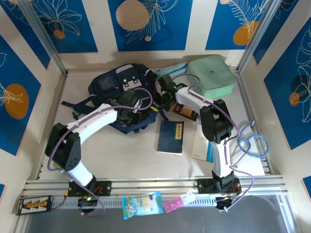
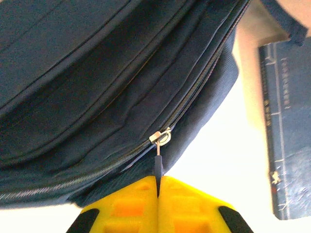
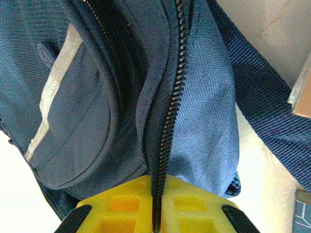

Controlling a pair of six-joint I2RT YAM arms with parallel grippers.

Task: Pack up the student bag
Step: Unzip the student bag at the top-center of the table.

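The left gripper (image 2: pixel 158 183) is closed tight on the small zipper pull (image 2: pixel 157 162) of the bag (image 2: pixel 97 82), probably so that it can draw the slider along the seam. The right gripper (image 3: pixel 156 190) is pressed together on the open zipper edge (image 3: pixel 169 116), I think to keep the cloth tight against that pull. The bag lies near the far edge of the table (image 1: pixel 146 162), left of the middle, directly ahead of both grippers and touching them.

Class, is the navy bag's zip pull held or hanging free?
Held: the left gripper is shut on the zip pull, which runs straight down from its slider on the student bag.
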